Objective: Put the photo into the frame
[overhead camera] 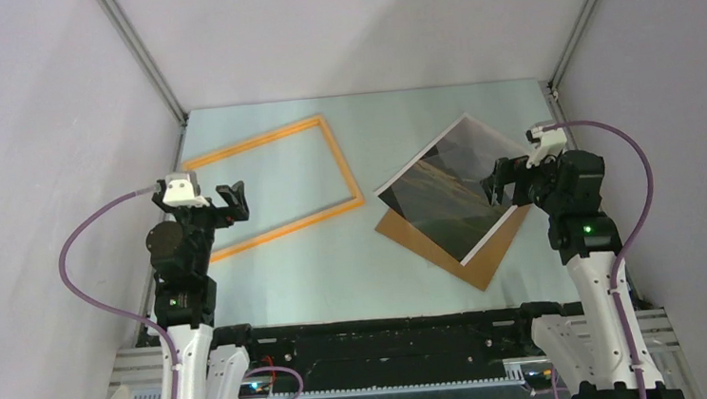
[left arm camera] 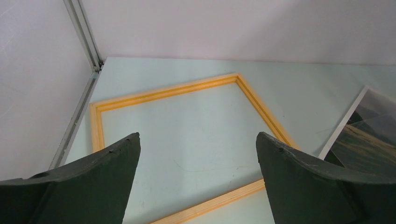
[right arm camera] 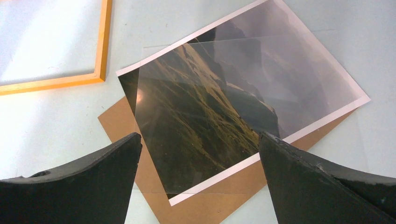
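Observation:
The photo (overhead camera: 444,188), a dark mountain print with a white border, lies face up at the right of the table on a brown backing board (overhead camera: 473,257). A clear pane lies skewed on top of it, seen in the right wrist view (right arm camera: 224,121). The orange-tan frame (overhead camera: 343,172) lies flat at the left; it also shows in the left wrist view (left arm camera: 261,109). My left gripper (overhead camera: 232,201) is open and empty above the frame's near left part. My right gripper (overhead camera: 495,184) is open and empty above the photo's right side.
The backing board (right arm camera: 224,205) sticks out under the photo's near edge. Grey enclosure walls and metal corner posts (overhead camera: 143,54) ring the pale table. Bare tabletop lies between frame and photo (overhead camera: 372,246).

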You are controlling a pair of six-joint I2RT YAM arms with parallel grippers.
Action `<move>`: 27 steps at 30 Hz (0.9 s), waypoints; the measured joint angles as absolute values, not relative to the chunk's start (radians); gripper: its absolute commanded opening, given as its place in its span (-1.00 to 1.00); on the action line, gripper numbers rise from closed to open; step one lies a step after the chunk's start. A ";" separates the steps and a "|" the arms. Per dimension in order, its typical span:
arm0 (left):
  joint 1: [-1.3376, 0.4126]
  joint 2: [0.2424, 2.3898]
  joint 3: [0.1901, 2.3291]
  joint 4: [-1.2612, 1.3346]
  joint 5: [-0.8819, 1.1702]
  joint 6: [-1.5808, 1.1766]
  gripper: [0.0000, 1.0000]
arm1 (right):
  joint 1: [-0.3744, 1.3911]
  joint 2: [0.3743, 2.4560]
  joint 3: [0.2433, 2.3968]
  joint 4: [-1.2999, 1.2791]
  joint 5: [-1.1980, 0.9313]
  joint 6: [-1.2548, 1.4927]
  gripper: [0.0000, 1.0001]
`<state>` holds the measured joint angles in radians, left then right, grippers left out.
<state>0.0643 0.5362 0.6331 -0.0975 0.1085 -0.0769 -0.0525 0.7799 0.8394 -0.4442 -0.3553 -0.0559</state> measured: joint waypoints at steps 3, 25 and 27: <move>0.064 0.535 0.633 -0.096 0.107 -0.071 0.97 | -0.058 0.776 0.833 -0.443 -0.356 -0.056 1.00; 0.064 0.531 0.637 -0.133 0.143 -0.020 0.97 | -0.116 0.747 0.819 -0.443 -0.297 0.015 1.00; 0.064 0.550 0.643 -0.135 0.163 -0.006 0.97 | -0.132 0.786 0.819 -0.443 -0.257 0.050 0.99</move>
<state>0.0643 0.5503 0.6426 -0.1352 0.1627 -0.0059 -0.1318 0.7856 0.8192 -0.4435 -0.2569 0.0502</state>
